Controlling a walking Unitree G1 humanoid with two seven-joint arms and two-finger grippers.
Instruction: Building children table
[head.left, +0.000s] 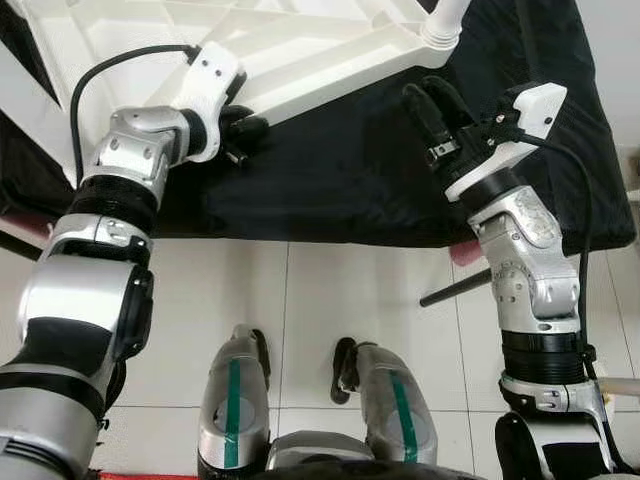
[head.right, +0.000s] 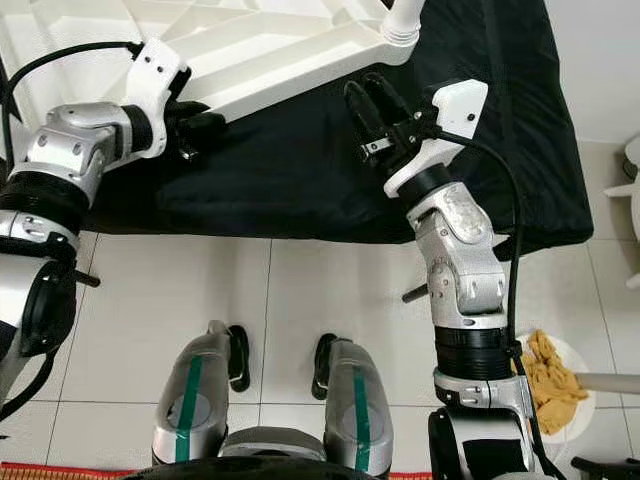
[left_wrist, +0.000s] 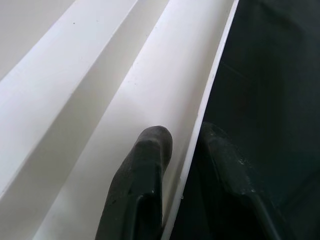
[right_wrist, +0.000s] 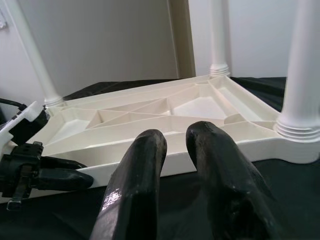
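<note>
A white plastic children's table top (head.left: 300, 50) lies upside down on a black cloth (head.left: 350, 180), its ribbed underside (right_wrist: 165, 115) facing up. White legs (right_wrist: 302, 75) stand up from its corners, one at the near right corner (head.left: 447, 20). My left gripper (head.left: 245, 130) is shut on the top's near rim, one finger (left_wrist: 150, 150) on each side of the thin edge. My right gripper (head.left: 432, 100) hovers over the cloth just short of the rim near that right leg. Its fingers (right_wrist: 145, 160) are close together with nothing between them.
The black cloth covers a low surface whose front edge runs just ahead of my feet. Below is pale tiled floor (head.left: 330, 300) with a dark rod (head.left: 455, 288) lying on it. A white bowl with something yellow (head.right: 550, 385) sits on the floor at my right.
</note>
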